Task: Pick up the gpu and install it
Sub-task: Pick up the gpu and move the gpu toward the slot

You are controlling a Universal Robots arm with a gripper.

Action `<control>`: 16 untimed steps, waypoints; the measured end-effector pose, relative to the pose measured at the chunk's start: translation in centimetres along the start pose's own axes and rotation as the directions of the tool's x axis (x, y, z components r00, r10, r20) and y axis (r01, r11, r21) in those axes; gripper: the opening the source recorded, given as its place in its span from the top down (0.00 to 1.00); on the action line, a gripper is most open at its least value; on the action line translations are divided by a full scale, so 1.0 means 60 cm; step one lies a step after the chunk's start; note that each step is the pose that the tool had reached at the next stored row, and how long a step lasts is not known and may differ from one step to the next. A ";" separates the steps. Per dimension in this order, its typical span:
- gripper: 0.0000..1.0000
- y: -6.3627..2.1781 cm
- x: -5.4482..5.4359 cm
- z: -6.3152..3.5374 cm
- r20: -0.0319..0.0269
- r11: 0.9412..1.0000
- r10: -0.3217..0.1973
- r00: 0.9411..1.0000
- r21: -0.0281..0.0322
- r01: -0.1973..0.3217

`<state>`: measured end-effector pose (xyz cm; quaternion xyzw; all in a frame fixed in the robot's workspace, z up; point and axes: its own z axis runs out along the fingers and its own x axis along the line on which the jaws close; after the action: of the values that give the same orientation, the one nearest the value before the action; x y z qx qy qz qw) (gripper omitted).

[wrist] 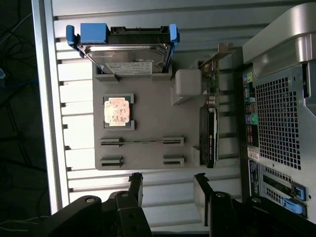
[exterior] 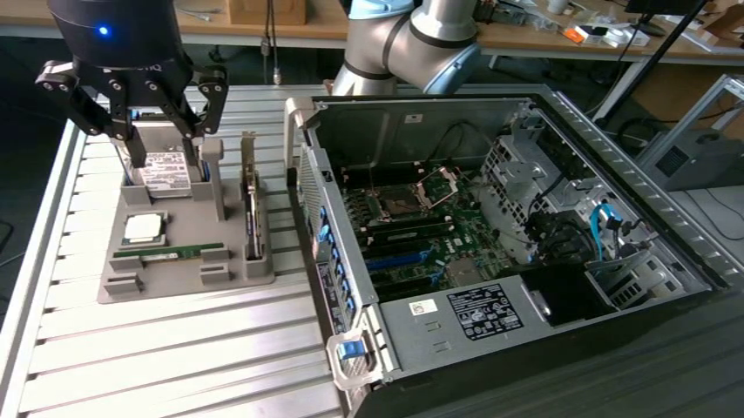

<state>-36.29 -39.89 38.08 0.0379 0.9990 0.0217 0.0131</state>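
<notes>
gpu (exterior: 253,218) on edge, parallel to case (exterior: 424,335)

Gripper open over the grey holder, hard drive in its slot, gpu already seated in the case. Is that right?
Not quite. The gpu is not in the case; it stands on edge in the grey holder, on the side nearest the case, as the exterior view shows. The gripper is open over the holder, hard drive in its slot.

This looks like a robot lab or workshop. A big robot arm (exterior: 409,43) leans over a metal table (exterior: 174,348) with an open computer case (exterior: 395,122), wooden workbenches (exterior: 535,40) behind.
</notes>
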 end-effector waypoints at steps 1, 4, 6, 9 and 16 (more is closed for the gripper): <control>0.46 0.000 0.000 0.001 0.000 1.000 0.000 1.000 0.000 0.000; 0.46 0.000 0.000 0.006 0.000 1.000 0.000 1.000 0.000 0.000; 0.46 0.000 0.000 0.007 0.000 1.000 0.000 1.000 0.000 0.000; 0.46 0.000 0.000 0.010 0.000 1.000 0.000 1.000 0.000 0.000; 0.46 -0.001 0.000 0.016 0.000 1.000 0.000 1.000 0.000 0.000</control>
<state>-36.24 -39.89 37.12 0.0379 0.9990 0.0217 0.0130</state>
